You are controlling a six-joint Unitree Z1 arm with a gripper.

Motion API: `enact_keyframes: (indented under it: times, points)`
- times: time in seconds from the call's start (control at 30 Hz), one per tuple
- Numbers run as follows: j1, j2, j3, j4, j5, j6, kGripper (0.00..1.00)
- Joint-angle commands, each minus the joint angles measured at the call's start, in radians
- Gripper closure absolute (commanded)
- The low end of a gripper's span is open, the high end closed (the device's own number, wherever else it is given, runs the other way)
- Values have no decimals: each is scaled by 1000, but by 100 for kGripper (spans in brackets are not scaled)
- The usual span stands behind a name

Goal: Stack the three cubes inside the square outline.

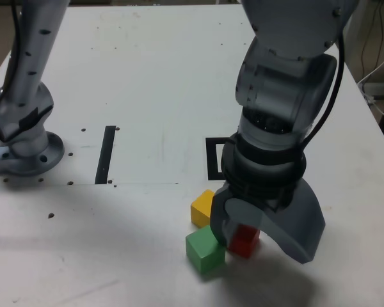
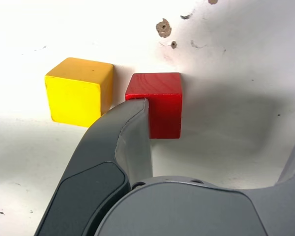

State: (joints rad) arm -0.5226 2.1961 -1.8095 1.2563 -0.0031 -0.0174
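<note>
arm bent steeply down, tool (image 1: 259, 238) spread wide above the red cube (image 1: 244, 241).

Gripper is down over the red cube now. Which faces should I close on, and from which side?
Come from straight above, as the open gripper already does. Close on the red cube's two opposite side faces, one facing the yellow cube, the other facing bare table. One finger must still come down into the narrow gap beside the yellow cube. The green cube sits close, so avoid nudging it.
</note>
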Motion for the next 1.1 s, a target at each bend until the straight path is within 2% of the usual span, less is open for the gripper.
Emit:
enact_keyframes:
  times: [0.0,0.27,0.67,1.07]
  points:
    - [-3,10,-10,-4,-2,6,0]
    - [-17,19,-60,14,4,16,0]
    - [-26,-67,-32,122,95,-34,0]
    - [-18,-11,-39,94,99,-12,0]
